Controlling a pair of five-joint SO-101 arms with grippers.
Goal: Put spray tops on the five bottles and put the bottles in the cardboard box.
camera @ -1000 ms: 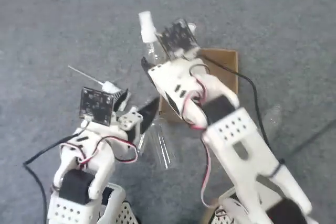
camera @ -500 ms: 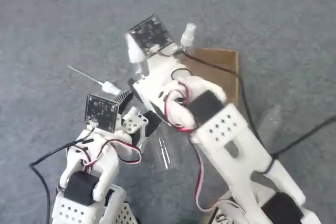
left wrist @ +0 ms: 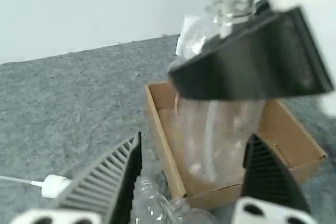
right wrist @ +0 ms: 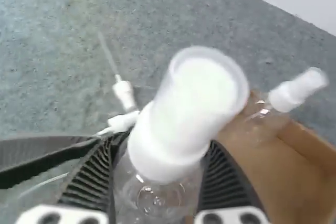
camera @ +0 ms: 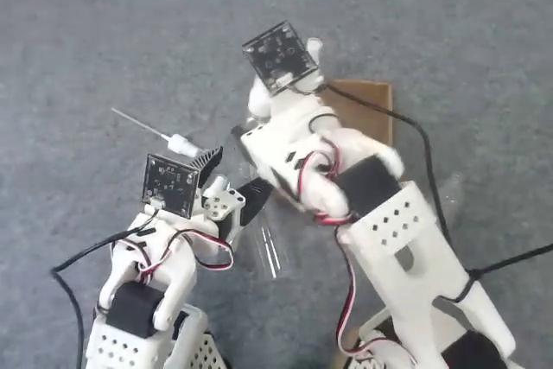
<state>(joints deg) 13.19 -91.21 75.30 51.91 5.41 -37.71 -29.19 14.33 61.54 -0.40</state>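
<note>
**Right arm.** The right pincer (right wrist: 157,184) is clenched on the body of a clear bottle (left wrist: 220,129), with one ribbed black finger (right wrist: 89,179) on each side. The bottle stands upright and carries a white spray top (right wrist: 189,111) on its neck. In the left wrist view the held bottle hangs over the open cardboard box (left wrist: 164,129), close to the box's near wall. Whether its base touches the box floor cannot be told.

**Cardboard box.** The box sits on the grey bench (camera: 86,58), just beyond both arms, and the right arm crosses over part of it. A second bottle (right wrist: 262,113), already capped with its own spray head (right wrist: 296,90), appears to stand at the box's far side.

**Left arm.** The left pincer (left wrist: 195,148) is released, its two dark fingers (left wrist: 107,182) spread wide and holding nothing. It points toward the box and the held bottle. Below it an uncapped clear bottle (left wrist: 157,205) lies on its side on the bench, just outside the box's near wall.

**Loose part.** One unused spray top (camera: 180,142) lies on the bench. It is beside the left pincer and apart from the box, and its thin dip tube (camera: 138,123) points away from the box.
</note>
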